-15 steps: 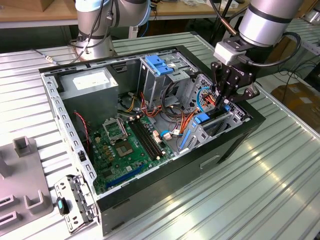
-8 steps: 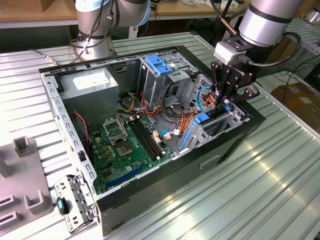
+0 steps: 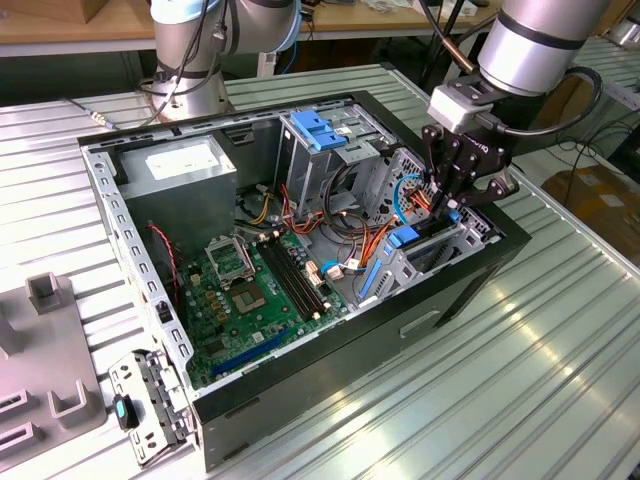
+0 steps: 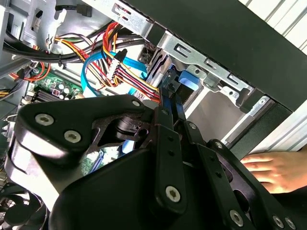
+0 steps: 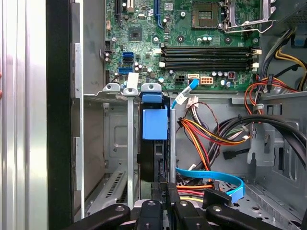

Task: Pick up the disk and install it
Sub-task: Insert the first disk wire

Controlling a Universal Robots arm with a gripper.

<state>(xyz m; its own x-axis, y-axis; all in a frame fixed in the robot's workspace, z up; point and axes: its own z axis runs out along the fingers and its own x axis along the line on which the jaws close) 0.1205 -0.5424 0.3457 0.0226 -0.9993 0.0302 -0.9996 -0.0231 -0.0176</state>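
Your gripper [image 3: 450, 205] hung over drive bay [image 3: 440, 250] at open computer case's [image 3: 300, 430] front corner. Fingers [image 5: 160, 191] pinched narrow on disk [image 5: 154, 143], standing on edge, part-sunk in bay slot. Hand [image 4: 268, 170] rested outside case.

Disk [image 5: 154, 139] upright in drive bay [image 5: 125, 143]

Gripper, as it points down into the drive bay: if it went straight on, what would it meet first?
Most likely the disk itself: the gripper sits right behind its edge, in line with the blue-railed drive standing in the bay. Whether they already touch, and how deep the bay runs beyond, is unclear.
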